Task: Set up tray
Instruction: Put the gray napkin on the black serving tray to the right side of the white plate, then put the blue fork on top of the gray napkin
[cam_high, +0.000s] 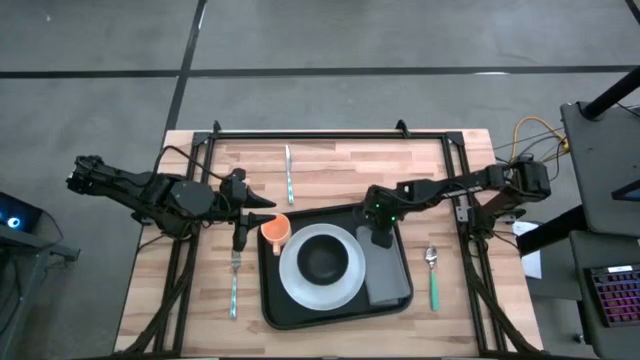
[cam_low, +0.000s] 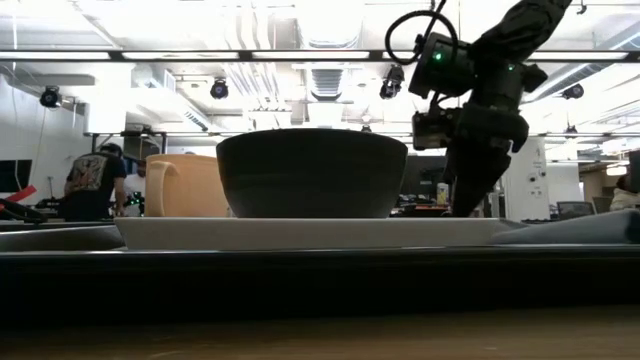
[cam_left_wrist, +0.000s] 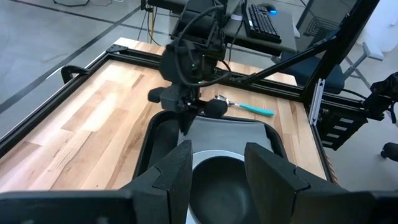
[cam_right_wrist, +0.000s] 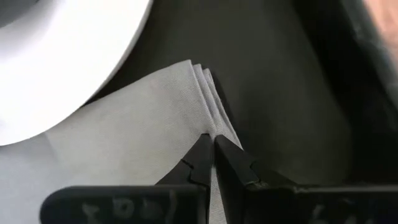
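Tray (cam_high: 285, 310) holds the napkin (cam_right_wrist: 143, 118), its edge pinched by the down-reaching right gripper's (cam_right_wrist: 214, 146) clenched jaws.

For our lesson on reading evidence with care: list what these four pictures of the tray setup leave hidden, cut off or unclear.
- Napkin: in the low view, hidden behind the tray rim.
- Right gripper: its fingertips meet at the napkin's folded edge; how many layers are caught cannot be told.
- Orange cup: its inside is hidden in the low view.
- Left gripper: its fingertips are cut off by the picture's edge.
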